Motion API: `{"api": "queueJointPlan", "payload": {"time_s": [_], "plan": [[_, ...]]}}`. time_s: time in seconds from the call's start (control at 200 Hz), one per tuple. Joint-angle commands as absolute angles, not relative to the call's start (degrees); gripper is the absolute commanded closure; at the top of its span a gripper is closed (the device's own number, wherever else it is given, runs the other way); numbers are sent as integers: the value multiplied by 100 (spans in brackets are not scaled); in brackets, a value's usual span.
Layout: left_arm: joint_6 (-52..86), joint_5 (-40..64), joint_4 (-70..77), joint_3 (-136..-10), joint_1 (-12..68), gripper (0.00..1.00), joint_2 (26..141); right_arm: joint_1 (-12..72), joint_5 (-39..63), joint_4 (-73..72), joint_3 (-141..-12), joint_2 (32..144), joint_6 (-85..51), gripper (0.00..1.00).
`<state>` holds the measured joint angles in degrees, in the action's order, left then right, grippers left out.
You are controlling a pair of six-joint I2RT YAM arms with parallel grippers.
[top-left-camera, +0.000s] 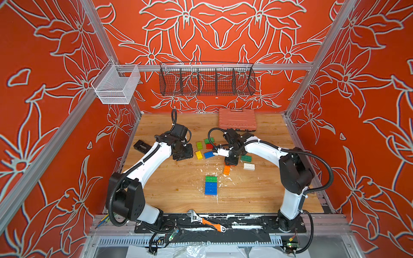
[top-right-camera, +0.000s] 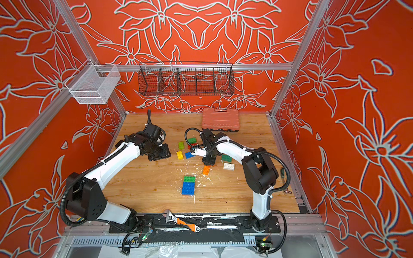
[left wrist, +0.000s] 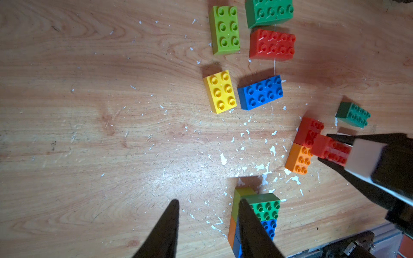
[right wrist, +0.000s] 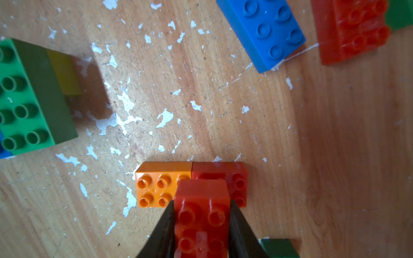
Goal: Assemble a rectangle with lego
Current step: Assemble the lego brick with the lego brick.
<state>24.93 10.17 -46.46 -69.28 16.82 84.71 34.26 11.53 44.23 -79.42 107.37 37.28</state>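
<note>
My right gripper (right wrist: pixel 201 202) is shut on a red lego brick (right wrist: pixel 201 214), held just above an orange brick (right wrist: pixel 156 185) and a red brick (right wrist: pixel 240 178) that lie side by side on the table. In both top views this gripper (top-left-camera: pixel 230 162) hangs over the orange brick (top-left-camera: pixel 226 169). A two-layer block with green and blue bricks on top (top-left-camera: pixel 211 185) stands nearer the front. Lime (left wrist: pixel 224 29), yellow (left wrist: pixel 220 91), blue (left wrist: pixel 260 92), red (left wrist: pixel 271 44) and green (left wrist: pixel 269 11) bricks lie loose. My left gripper (left wrist: pixel 209 201) is open and empty, left of them.
A white brick (top-left-camera: pixel 249 166) and a dark green one (top-left-camera: pixel 246 158) lie right of my right gripper. A salmon-pink case (top-left-camera: pixel 237 119) sits at the back, a black part (top-left-camera: pixel 142 146) at the left edge, a wrench (top-left-camera: pixel 205 221) on the front rail. Wire baskets (top-left-camera: pixel 206 80) hang above.
</note>
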Motion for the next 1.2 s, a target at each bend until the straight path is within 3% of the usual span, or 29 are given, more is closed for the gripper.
{"api": "queueJointPlan", "payload": {"time_s": [0.0, 1.196], "plan": [[2517, 1052, -4623, -6860, 1644, 58, 8440, 3470, 1301, 4360, -7837, 10810, 3743, 97], [2409, 1074, -4623, -6812, 1626, 57, 8481, 3199, 1525, 4588, -7904, 10931, 3927, 100]]}}
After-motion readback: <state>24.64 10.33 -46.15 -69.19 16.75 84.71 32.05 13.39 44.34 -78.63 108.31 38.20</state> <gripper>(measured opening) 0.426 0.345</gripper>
